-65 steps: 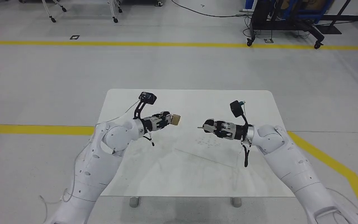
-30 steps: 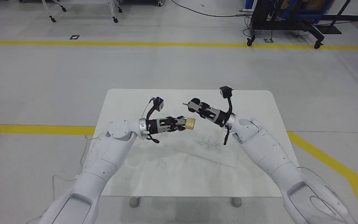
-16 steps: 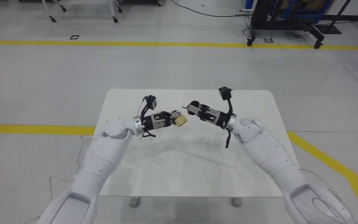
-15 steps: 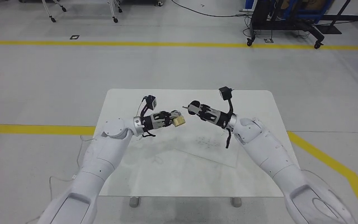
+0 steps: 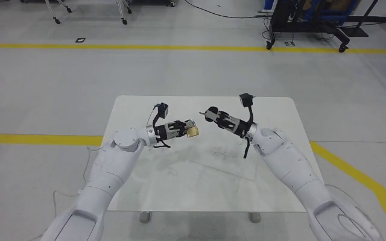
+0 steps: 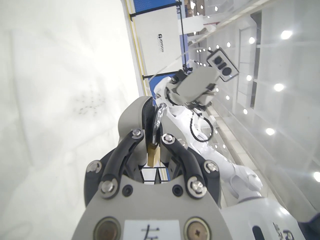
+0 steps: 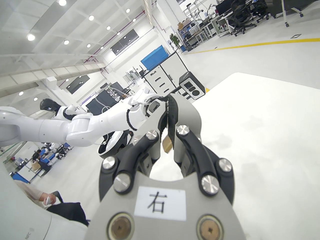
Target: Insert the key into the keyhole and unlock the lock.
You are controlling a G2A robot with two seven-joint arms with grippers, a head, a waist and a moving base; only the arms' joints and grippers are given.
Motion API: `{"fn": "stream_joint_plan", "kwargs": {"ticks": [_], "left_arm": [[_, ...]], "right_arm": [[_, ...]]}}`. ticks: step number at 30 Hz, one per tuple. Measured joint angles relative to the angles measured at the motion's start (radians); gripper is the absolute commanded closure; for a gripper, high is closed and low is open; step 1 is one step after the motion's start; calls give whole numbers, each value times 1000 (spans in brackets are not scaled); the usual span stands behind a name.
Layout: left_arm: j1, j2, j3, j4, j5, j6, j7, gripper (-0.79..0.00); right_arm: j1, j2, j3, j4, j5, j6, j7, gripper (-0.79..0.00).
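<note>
On the left, the left hand (image 5: 185,128) is clamped on the brass lock (image 5: 192,130). It holds the lock above the worktop (image 5: 271,117), with the body jutting out of the grip toward the right, probably so that end stays free for the key. Just to the right and slightly farther back, the right hand (image 5: 208,114) pinches the key (image 7: 167,146) by its head, with the blade pointing left at the lock. Lock and key are close but apart, so nothing is inserted yet; the blade seems to need lining up first.

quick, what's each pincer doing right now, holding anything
left pincer: shut on the brass padlock
right pincer: shut on the key
</note>
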Motion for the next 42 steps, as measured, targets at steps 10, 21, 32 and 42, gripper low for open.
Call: {"fn": "stream_joint_plan", "kwargs": {"ticks": [10,21,32,42], "left_arm": [[-86,-57,60,39,-190,228,137,0],[-89,-60,68,51,-184,222,149,0],[-62,-72,61,34,-162,187,315,0],[-48,-75,48,21,-118,173,385,0]], "right_arm": [[-131,22,100,-48,333,153,80,0],[-136,26,108,-55,323,164,95,0],[-253,42,158,-312,376,535,78,0],[-352,42,154,-560,311,851,-51,0]]}}
